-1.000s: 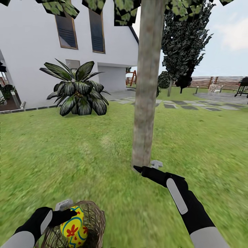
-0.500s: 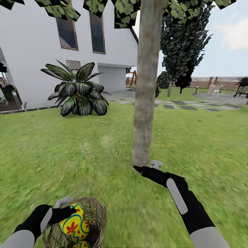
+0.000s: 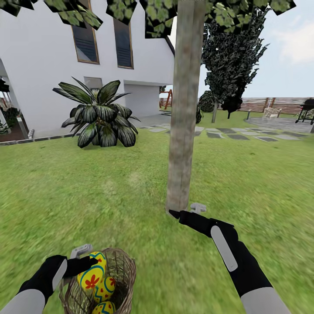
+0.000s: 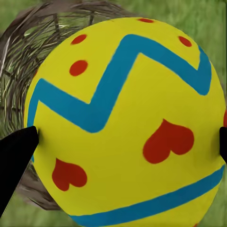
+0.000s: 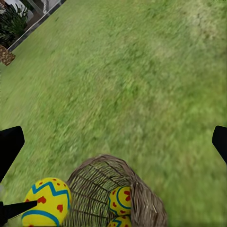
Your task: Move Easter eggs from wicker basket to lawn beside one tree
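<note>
From the head camera, the tree (image 3: 184,109) rose from the lawn (image 3: 109,192) straight ahead, with the white house (image 3: 48,65) and a broad-leafed palm (image 3: 101,114) behind it to the left, and grey paving stones (image 3: 240,133) and a slat fence (image 3: 272,104) farther back on the right. The wicker basket (image 3: 120,272) sat low on the left. The left gripper (image 3: 85,259) was clamped on one Easter egg (image 3: 89,275) at the basket's rim, while two more eggs (image 3: 106,289) lay inside. The right gripper (image 3: 185,210) reached toward the base of the trunk; whether its fingers were apart could not be told here.

In the left wrist camera, the held egg (image 4: 127,127) sat between the two dark fingertips (image 4: 16,151), touching both, with the basket (image 4: 28,52) behind it.

In the right wrist camera, the right gripper's fingertips (image 5: 9,146) stood wide apart at the frame's edges with nothing between them. Beyond lay grass (image 5: 132,80), the basket (image 5: 142,198) with two eggs (image 5: 120,199) inside, and the held egg (image 5: 47,201) just beside its rim.
</note>
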`<state>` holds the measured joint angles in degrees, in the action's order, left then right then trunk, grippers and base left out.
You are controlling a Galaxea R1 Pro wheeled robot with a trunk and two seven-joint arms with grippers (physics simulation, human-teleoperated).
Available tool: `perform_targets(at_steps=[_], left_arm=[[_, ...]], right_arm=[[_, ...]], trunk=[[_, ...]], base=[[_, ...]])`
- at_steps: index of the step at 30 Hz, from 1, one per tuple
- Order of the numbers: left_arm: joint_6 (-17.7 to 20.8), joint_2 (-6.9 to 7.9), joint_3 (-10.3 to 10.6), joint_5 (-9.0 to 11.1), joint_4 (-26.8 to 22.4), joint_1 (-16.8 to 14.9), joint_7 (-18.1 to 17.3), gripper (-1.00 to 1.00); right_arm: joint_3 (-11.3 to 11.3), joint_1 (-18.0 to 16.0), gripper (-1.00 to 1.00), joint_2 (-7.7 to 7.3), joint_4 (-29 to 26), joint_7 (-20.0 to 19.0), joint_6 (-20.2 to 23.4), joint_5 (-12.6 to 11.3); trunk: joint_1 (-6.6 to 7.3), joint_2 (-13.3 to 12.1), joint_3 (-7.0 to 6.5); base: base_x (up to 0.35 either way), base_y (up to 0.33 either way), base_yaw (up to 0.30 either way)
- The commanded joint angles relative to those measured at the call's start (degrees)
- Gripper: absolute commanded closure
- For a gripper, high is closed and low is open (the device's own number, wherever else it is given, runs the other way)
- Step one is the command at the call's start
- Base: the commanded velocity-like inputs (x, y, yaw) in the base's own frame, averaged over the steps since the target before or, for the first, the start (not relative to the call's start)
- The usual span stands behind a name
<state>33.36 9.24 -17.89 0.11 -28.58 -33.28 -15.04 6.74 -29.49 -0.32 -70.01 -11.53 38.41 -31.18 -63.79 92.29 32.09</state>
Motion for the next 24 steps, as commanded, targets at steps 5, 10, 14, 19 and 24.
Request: perform_targets(at_steps=[5, 10, 14, 19, 24], left_arm=[[0.6, -0.03, -0.3, -0.1, -2.6, 0.2, -0.2, 1.0], [4.5, 0.02, -0.3, -0.1, -9.6, 0.6, 0.2, 1.0], [14.9, 0.01, -0.4, -0.1, -24.3, 0.7, 0.2, 1.0], [26.6, -0.02, -0.5, -0.5, -40.6, 0.7, 0.2, 1.0], [26.6, 0.3, -0.5, -0.9, -35.9, -0.4, 1.4, 1.0]], right_arm=[[0.0, 0.0, -1.0, -0.03, 0.0, -0.1, 0.2, 0.1], [0.0, 0.0, -1.0, -0.04, 0.2, -0.1, 0.2, 0.1], [0.0, 0.0, -1.0, -0.08, 0.4, 0.0, 0.2, 0.1], [-0.4, 0.0, -1.0, -0.17, 0.5, 0.0, 0.2, 0.1], [-0.6, 0.0, -1.0, -0.39, 0.4, 0.0, 0.2, 0.1]], trunk=[[1.11, -2.0, -0.84], [2.21, -4.0, -1.74], [3.08, -5.6, -2.46], [4.18, -7.6, -3.35], [5.28, -9.6, -4.25]], base=[[0.0, 0.0, 0.0], [0.0, 0.0, 0.0], [0.0, 0.0, 0.0], [0.0, 0.0, 0.0], [0.0, 0.0, 0.0]])
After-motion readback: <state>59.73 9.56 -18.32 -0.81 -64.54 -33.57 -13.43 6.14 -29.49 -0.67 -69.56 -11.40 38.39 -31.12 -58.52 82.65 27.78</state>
